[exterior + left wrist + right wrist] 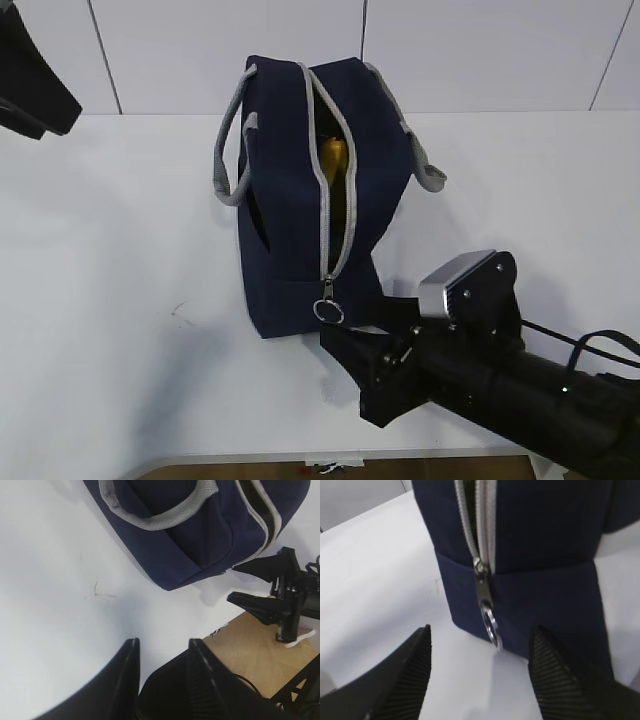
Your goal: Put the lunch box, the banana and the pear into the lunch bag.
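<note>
— White table on the left looks bare; the left gripper hangs over it, fingers spread, holding nothing.

— And the middle?

— Lunch bag upright, zipper open, something yellow inside: banana or pear, I can't tell. No lunch box visible anywhere.

— Right side?

— Right gripper, jaws apart, faces the ring pull. Packing seems mostly done.

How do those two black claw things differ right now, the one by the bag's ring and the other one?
The right end effector sits at the near end of the bag, its open jaws facing the ring pull; the left end effector hangs over bare table, off the bag's side. The right one comes closer to the bag than the left. Both are black, open and hold nothing.
</note>
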{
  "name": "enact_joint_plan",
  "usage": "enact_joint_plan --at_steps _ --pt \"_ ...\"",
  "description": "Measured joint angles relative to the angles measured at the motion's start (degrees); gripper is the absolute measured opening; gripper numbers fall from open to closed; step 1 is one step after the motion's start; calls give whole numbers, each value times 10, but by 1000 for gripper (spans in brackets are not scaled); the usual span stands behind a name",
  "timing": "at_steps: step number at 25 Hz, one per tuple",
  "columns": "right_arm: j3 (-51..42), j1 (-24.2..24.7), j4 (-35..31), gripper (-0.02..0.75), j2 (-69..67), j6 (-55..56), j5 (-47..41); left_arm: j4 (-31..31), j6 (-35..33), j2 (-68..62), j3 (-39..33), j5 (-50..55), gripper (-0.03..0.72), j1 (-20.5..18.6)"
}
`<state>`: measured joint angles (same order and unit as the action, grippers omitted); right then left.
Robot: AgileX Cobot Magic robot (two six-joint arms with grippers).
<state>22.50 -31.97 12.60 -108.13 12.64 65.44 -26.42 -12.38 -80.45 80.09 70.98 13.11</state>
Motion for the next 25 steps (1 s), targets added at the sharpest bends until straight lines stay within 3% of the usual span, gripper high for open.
enact_joint_plan --at_steps 14,20,25 --pt "46 0 9 484 -37 1 1 0 0 0 0 0 244 0" --pt "46 0 30 374 -40 1 1 0 0 0 0 0 244 0" --pt "46 0 30 346 -40 2 -12 0 0 0 0 0 243 0"
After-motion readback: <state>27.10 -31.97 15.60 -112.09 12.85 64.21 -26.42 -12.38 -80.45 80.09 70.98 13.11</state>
